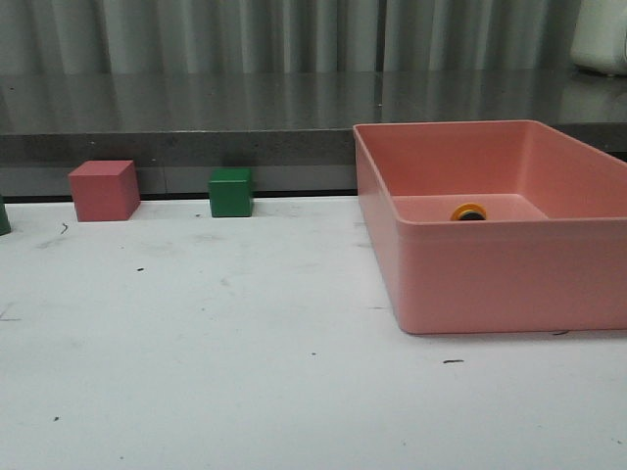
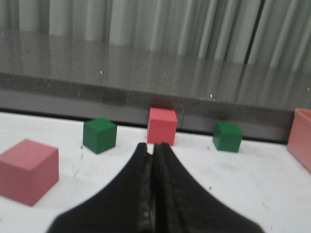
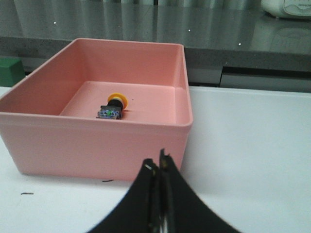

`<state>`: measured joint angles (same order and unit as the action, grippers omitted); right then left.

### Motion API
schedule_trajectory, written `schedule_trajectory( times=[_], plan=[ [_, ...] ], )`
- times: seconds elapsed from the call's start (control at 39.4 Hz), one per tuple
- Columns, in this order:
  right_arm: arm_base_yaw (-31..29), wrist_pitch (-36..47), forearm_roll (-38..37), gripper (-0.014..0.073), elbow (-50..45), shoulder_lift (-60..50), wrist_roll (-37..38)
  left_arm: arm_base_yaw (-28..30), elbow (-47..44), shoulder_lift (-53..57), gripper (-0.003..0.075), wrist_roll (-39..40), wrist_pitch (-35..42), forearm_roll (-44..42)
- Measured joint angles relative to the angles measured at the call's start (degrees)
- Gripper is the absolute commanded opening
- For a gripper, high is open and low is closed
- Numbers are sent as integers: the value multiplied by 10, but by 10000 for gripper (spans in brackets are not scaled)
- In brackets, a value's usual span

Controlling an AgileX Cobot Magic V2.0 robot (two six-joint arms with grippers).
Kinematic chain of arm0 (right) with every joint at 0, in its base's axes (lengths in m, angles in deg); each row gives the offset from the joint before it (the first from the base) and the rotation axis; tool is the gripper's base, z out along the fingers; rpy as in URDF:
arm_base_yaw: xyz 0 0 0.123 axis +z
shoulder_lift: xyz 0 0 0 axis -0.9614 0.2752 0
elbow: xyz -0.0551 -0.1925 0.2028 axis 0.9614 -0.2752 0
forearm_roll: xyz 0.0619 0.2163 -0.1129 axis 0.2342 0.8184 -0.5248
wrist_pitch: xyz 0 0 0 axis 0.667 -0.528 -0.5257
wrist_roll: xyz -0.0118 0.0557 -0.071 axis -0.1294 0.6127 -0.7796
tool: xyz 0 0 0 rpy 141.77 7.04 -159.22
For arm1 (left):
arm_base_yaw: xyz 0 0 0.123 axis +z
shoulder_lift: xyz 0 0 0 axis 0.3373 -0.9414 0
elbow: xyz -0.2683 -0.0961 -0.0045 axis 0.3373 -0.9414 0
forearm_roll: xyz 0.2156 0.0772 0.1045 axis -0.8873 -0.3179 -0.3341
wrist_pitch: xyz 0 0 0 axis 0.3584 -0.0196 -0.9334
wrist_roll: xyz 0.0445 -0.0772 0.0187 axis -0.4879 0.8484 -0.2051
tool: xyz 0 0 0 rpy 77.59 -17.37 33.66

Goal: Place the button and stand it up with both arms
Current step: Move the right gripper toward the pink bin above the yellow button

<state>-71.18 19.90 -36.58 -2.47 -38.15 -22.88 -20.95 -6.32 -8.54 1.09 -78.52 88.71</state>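
Observation:
The button (image 3: 113, 107) lies on its side on the floor of the pink bin (image 3: 121, 145), yellow cap toward the far wall, black base with bluish contacts toward me. In the front view only its yellow cap (image 1: 468, 211) and a bit of its black base show over the bin's near wall (image 1: 509, 279). My right gripper (image 3: 156, 160) is shut and empty, in front of the bin's near wall, outside it. My left gripper (image 2: 152, 147) is shut and empty above the white table, pointing at a red cube (image 2: 162, 125). Neither arm shows in the front view.
In the front view a red cube (image 1: 104, 190) and a green cube (image 1: 231, 192) stand at the table's back edge. The left wrist view shows two green cubes (image 2: 99, 135) (image 2: 228, 136) and a pink cube (image 2: 26, 170). A dark ledge runs behind the table.

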Motion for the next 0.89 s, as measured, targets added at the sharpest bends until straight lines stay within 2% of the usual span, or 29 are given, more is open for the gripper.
schedule_trajectory(
  times=[0.13,0.23,0.41,0.56,0.74,0.89],
  plan=[
    [0,57,0,-61,0,0,0,0,1,0,-20,0,85,7],
    [0,63,0,-61,15,0,0,0,23,0,-20,0,95,9],
    [0,-14,0,-59,119,4,0,0,126,-38,-20,0,28,1],
    [0,-92,0,-59,214,84,0,0,214,-152,-20,0,-45,-19],
    [0,-110,0,-59,269,199,0,0,256,-262,-20,0,-70,-22],
    [0,-112,8,-59,283,248,0,0,260,-297,-20,0,-71,-22]
  ],
)
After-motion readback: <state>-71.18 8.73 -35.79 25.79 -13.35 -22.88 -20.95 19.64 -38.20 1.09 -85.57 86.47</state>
